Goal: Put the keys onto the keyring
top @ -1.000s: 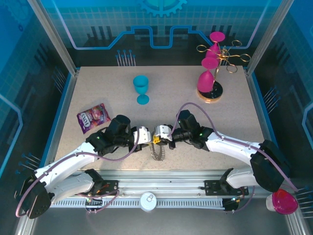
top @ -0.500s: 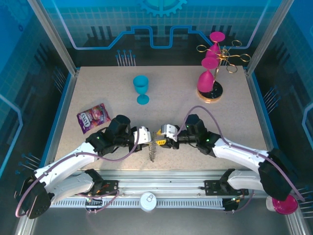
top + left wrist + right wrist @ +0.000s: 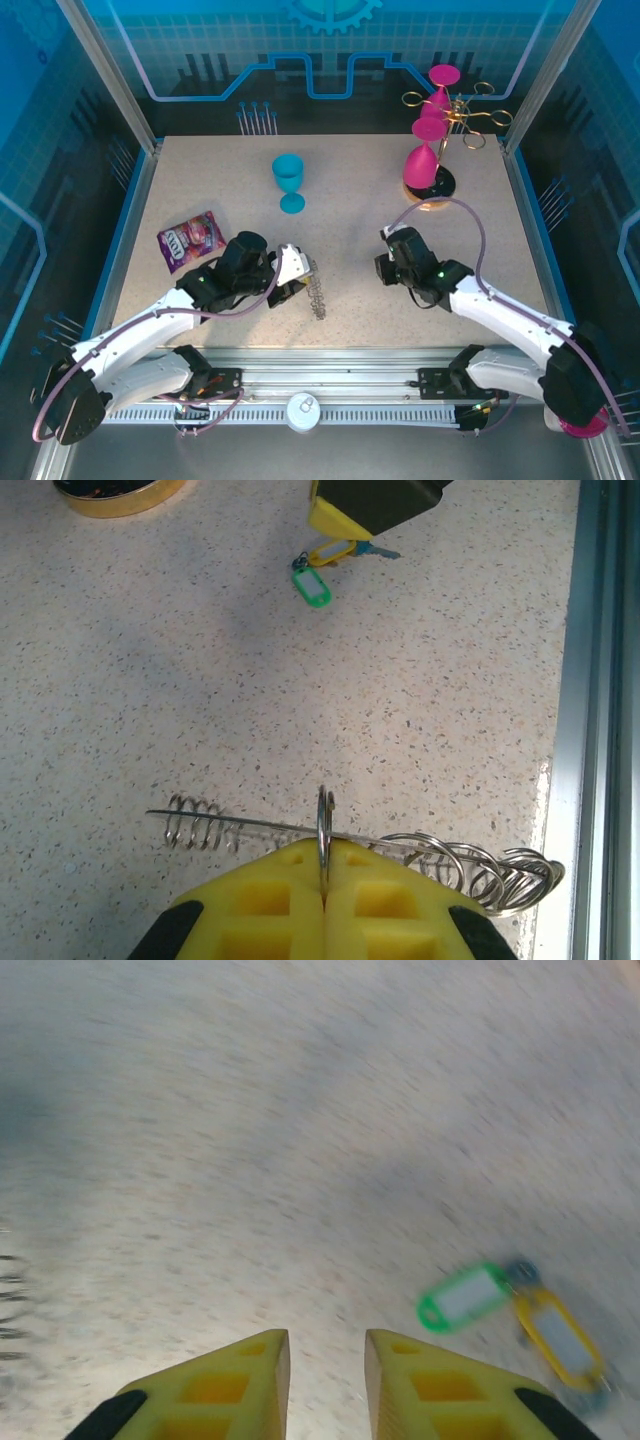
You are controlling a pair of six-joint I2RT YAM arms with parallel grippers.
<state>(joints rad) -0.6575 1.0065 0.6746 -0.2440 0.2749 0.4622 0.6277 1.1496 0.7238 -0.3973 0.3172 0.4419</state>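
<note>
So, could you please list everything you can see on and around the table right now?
table: one, speckled beige
blue goblet: one, upright, far centre-left
candy bag: one, purple, left side
rack: one, gold, far right
pink goblets: two, on the rack
third pink goblet: one, near right corner, partly behind the right arm
keyring: one, grey coiled wire, in the left gripper
keys: one bunch, green and yellow tags, on the table by the right gripper
white disc: one, on the near rail
left gripper: yellow fingers, shut on the keyring
right gripper: yellow fingers, open, near the keys
</note>
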